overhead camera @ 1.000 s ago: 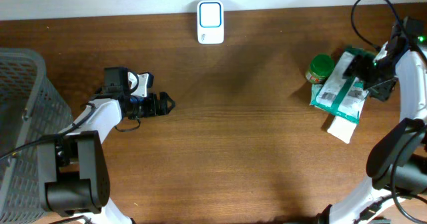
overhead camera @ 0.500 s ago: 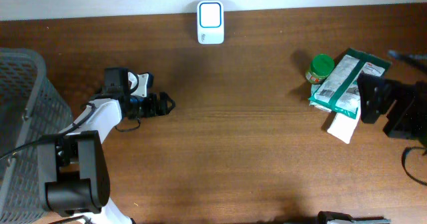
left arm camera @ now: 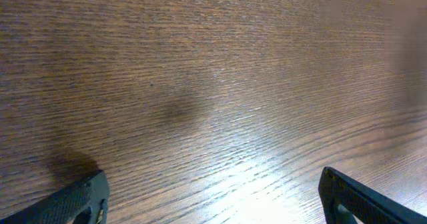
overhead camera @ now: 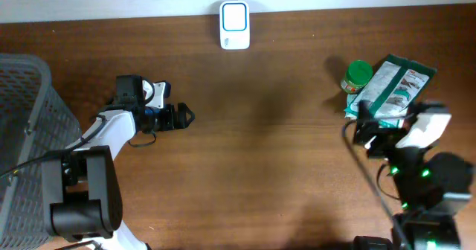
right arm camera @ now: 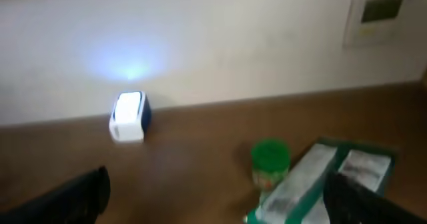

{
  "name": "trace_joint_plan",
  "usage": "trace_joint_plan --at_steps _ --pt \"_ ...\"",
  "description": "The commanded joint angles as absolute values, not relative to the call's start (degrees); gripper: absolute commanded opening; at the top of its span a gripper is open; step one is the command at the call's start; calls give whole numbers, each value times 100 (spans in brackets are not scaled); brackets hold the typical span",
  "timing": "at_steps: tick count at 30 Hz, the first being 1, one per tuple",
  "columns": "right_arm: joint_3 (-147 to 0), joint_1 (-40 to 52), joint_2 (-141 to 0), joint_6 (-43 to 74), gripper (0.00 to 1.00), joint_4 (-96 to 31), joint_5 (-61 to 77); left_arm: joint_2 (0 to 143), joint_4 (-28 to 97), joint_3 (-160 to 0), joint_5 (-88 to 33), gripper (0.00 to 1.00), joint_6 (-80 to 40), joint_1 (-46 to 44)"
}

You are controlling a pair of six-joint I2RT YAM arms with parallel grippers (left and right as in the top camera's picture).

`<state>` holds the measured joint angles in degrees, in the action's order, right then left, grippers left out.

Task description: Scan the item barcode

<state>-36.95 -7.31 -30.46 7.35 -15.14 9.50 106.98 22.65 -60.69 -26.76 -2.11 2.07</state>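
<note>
Pouch (overhead camera: 394, 86), flat and glossy, lies beside round green-capped jar (overhead camera: 357, 75).

A white barcode scanner (overhead camera: 234, 24) with a blue-rimmed window is standing at the far edge of the wooden table (overhead camera: 268, 168), near the middle, its face glowing in the right wrist view. Well to its right, a flat green-and-white packet (overhead camera: 392, 85) is lying tilted on the table, its near end hidden. A small jar (overhead camera: 357, 75) with a green lid is standing upright just beside the packet's left edge.
</note>
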Motion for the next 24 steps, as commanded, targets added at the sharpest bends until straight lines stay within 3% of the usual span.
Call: trace_joint_plan --at_steps 1,11,24 --pt "-2106 -373 -2097 711 98 -425 1035 10991 2381 -5852 -2418 99 -187 242" --pt "-71 -333 -556 714 98 -318 1107 10991 2381 -5852 -2418 99 -187 242" --pt "-32 -333 -237 731 99 -349 1138 10984 2383 -5852 -2418 99 -187 235"
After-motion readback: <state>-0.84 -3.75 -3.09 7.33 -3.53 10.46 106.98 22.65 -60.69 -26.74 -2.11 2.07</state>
